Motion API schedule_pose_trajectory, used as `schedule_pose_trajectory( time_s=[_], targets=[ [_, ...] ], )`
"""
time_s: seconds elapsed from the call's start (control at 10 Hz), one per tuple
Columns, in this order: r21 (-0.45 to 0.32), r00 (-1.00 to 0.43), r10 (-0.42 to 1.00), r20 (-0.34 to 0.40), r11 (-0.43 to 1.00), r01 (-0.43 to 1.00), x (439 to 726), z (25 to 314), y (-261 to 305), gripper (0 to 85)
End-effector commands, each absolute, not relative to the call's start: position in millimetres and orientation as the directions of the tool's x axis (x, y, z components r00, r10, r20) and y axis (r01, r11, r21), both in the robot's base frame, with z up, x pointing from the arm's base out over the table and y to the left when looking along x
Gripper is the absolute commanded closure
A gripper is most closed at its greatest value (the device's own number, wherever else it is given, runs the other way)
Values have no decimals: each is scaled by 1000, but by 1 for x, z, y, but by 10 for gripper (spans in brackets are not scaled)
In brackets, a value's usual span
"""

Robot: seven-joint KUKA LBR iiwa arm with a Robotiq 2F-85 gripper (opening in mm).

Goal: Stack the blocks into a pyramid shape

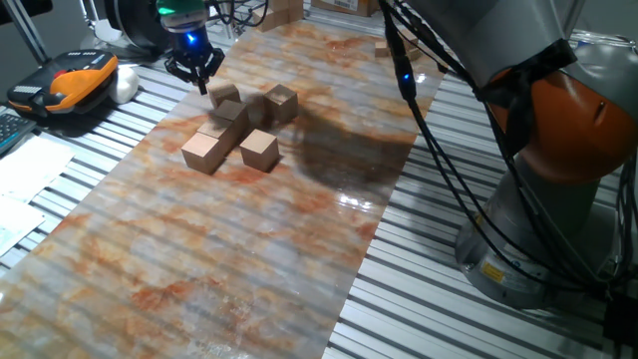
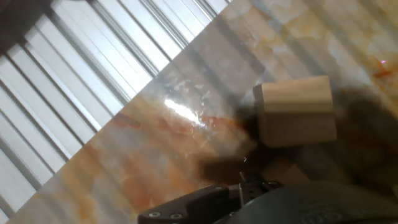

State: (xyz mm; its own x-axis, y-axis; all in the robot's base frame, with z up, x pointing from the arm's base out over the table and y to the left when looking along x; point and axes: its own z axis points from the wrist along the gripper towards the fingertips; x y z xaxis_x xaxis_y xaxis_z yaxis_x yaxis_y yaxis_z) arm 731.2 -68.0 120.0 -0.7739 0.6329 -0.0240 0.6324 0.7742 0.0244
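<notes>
Gripper (image 1: 196, 75) is hovering at the far-left edge of the marbled mat (image 1: 299, 219), fingers closed together and holding nothing. Counting six blocks (image 1: 239, 125) in the fixed view, clustered just beside and below-right of the gripper, some touching, none clearly stacked. Nearest block (image 1: 224, 95) is sitting right next to the fingertips. Hand view is showing one block (image 2: 295, 111) lying flat on the mat.

- Fixed view: set high at the near end of the table (image 1: 150, 299), looking down its length toward the far end, from well back.
- Hand view: looks steeply down, close to the mat (image 2: 186, 143).
- Both views share the mat by the blocks (image 1: 239, 125), with one block (image 2: 295, 111) in the hand view.
</notes>
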Motion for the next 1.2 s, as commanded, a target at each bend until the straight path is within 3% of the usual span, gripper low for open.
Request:
schedule_pose_trajectory(
  time_s=[0.0,0.6,1.1],
  targets=[
    [24,-776,630,-24,776,630,733,119,-69,850],
    [0,-801,597,-42,802,598,740,116,-81,850],
    [40,-795,606,-16,795,605,743,114,-89,850]
  ],
)
